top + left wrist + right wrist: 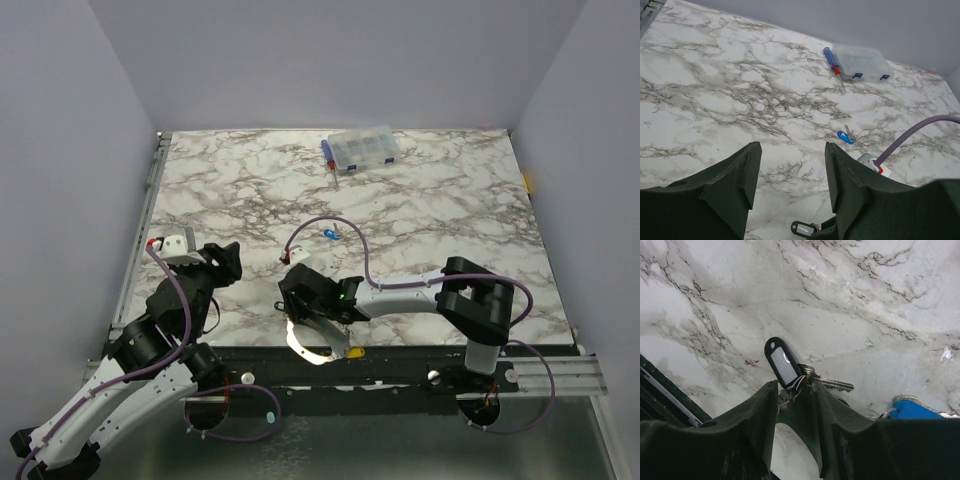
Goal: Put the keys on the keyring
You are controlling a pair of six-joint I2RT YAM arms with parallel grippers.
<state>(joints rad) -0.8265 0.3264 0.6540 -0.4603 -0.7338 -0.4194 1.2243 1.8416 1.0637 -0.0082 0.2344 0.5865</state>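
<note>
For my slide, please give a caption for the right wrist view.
Right gripper partly open at a dark-outlined key tag with its metal key over the marble table; a blue tag lies nearby.

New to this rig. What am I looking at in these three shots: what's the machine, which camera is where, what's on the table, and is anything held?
The machine is two small robot arms bolted at the near edge of a marble table, each ending in a two-finger gripper. The wide picture comes from a fixed camera above and behind the arms, with the left arm on the left. The other two come from a camera on each wrist, so the dark wedges at the bottom are that arm's own fingers.

On the table, a clear compartment box sits at the far side and a blue key tag lies mid-table.

The left gripper is open and holds nothing. The right gripper is partly open at a dark-outlined tag with a metal key attached, not yet holding it. A silvery curve at the near edge may be the keyring, but that's hard to tell.
</note>
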